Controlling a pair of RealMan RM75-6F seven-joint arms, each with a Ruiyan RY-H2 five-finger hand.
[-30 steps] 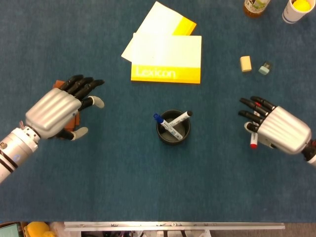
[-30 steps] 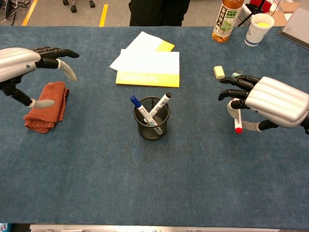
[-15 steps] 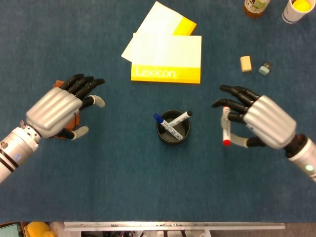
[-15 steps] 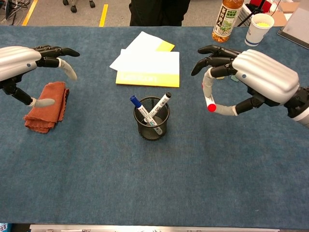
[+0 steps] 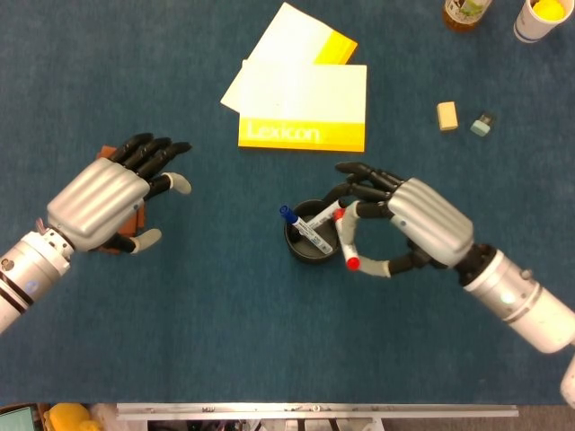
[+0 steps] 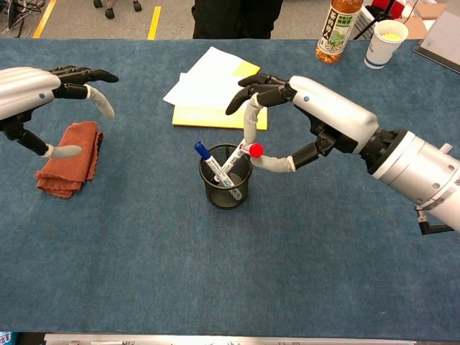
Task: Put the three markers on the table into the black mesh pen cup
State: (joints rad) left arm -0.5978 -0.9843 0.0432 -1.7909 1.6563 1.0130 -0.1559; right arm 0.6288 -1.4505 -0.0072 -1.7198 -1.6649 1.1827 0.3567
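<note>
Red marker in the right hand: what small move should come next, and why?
Probably shift a little further over the cup's mouth, then lower and let go. The right hand holds the red-capped marker roughly level at the rim of the black mesh cup, not yet inside. Two markers already stand in it.

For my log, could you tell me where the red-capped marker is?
The red-capped white marker is pinched in the right hand, at the right rim of the black mesh pen cup.
</note>
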